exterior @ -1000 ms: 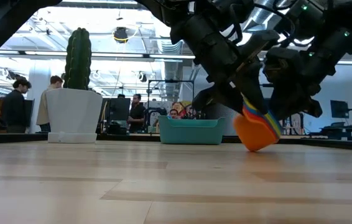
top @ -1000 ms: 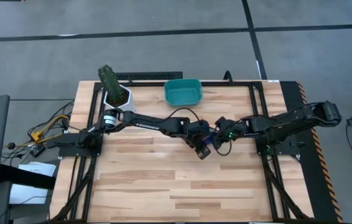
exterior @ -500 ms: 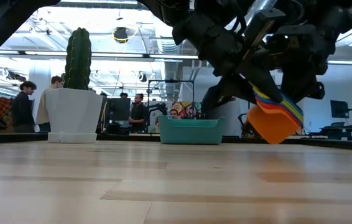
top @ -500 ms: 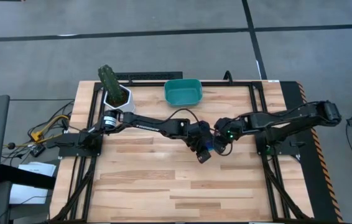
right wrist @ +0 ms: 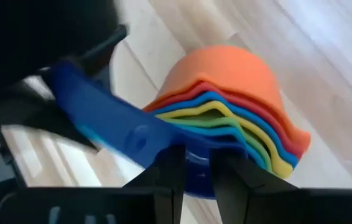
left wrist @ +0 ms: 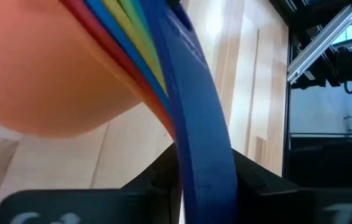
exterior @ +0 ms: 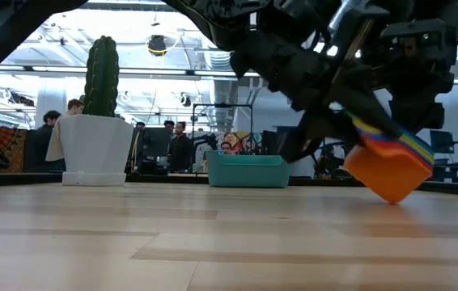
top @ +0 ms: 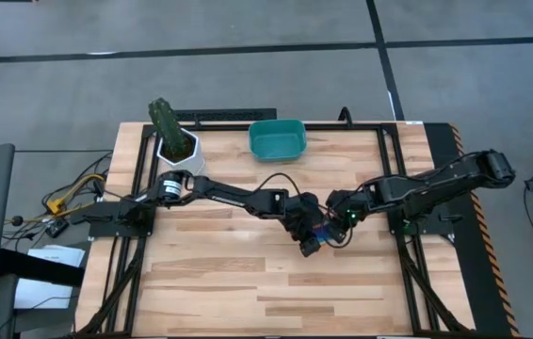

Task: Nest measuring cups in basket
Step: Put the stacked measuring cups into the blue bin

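The measuring cups (top: pixel 316 229) are nested into one stack near the table's middle, orange outermost, then red, blue, yellow, green and blue. In the low view the stack (exterior: pixel 387 168) tilts, its orange bottom low over the wood. My left gripper (top: pixel 308 243) and my right gripper (top: pixel 333 226) are both shut on it from opposite sides. The teal basket (top: pixel 277 139) rests on its base at the far edge, also seen in the low view (exterior: pixel 248 171). My left gripper pinches only the flat dark blue handle between its two fingers (left wrist: pixel 154 183); the fingers lie across the handle. The stack hangs tilted beyond the fingers. I cannot tell if the orange bottom touches the table. My right gripper pinches the dark blue handle too between its two fingers (right wrist: pixel 170 167). The stack's orange bottom (right wrist: pixel 226 74) points away from the gripper.
A white pot with a cactus (top: pixel 174 141) stands at the far left corner, also seen in the low view (exterior: pixel 95 149). Bare wood lies between the stack and the basket and across the near half. People stand in the room behind the table.
Both grippers have carried the stack toward the table's near edge. It rose off the wood, then came lower again, and it looks larger and farther right in the low view. Its tilt has changed. Both holds stay shut.
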